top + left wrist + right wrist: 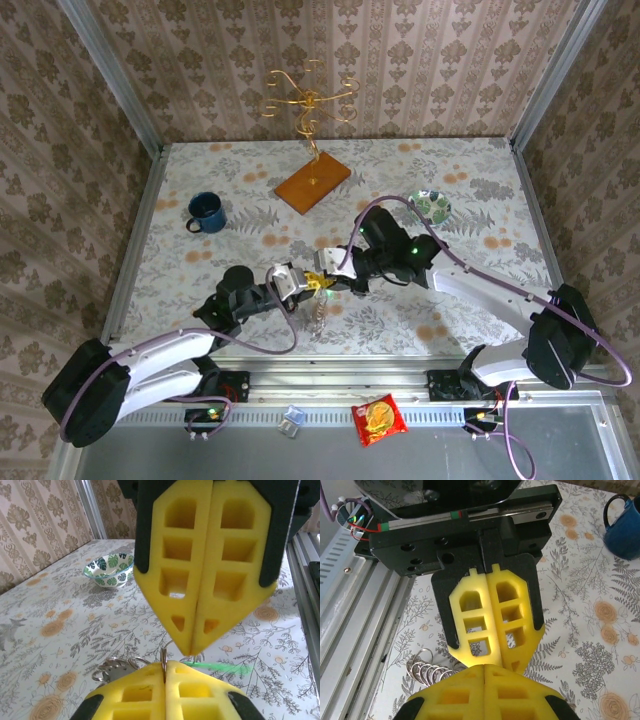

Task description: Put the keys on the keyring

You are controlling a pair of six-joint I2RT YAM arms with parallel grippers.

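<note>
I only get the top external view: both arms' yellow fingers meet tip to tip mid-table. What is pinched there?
Observer: Left wrist view: a thin silvery metal hoop stands in the seam between the shut fingers of the left gripper.
Operator: Where are the keys?
Observer: Right wrist view: a bunch of small silvery metal rings sits beside the shut fingers of the right gripper; no key head is clear.
Operator: The green one?
Observer: Left wrist view: a blurred green streak past the fingers, too smeared to call.
</note>
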